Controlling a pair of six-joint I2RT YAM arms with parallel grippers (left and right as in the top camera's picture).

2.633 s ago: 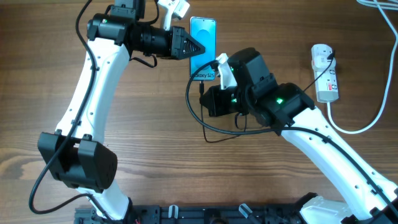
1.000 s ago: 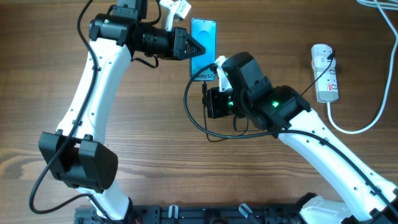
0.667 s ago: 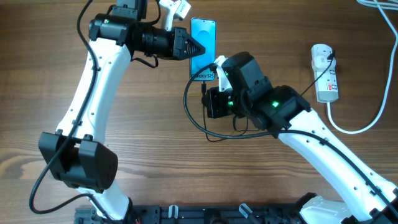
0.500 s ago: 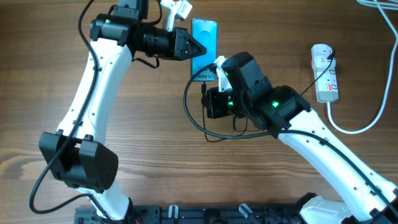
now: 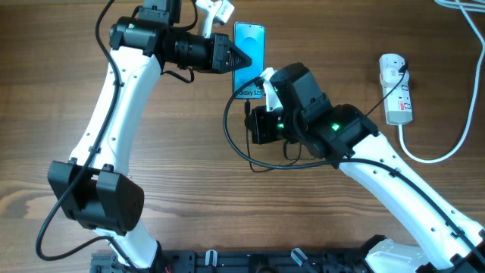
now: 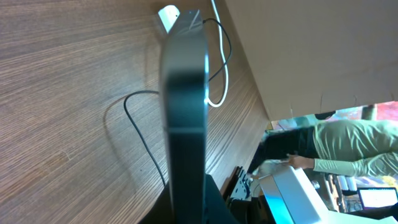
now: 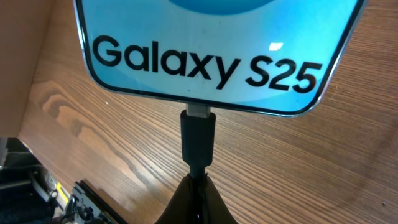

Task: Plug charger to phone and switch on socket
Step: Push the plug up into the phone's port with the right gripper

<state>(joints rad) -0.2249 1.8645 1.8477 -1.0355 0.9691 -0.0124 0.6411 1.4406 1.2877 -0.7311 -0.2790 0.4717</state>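
Note:
The phone (image 5: 248,59) with its turquoise screen is held up above the table's far middle. My left gripper (image 5: 241,59) is shut on its left edge; in the left wrist view the phone (image 6: 185,106) shows edge-on between the fingers. My right gripper (image 5: 252,114) is shut on the charger's black connector (image 7: 198,140), whose tip sits in the port at the phone's bottom edge (image 7: 205,56) below the "Galaxy S25" text. The thin black charger cable (image 5: 235,144) loops left of the right arm. The white socket (image 5: 396,89) lies at the far right.
A pale thick cable (image 5: 462,129) runs from the socket along the right edge. A black plug sits in the socket's top (image 5: 399,70). The left arm's white link (image 5: 114,114) spans the left side. A black rail (image 5: 250,262) lies at the front edge.
The right gripper with the connector stayed almost still at the phone's bottom edge. The phone shifted slightly right in the left gripper.

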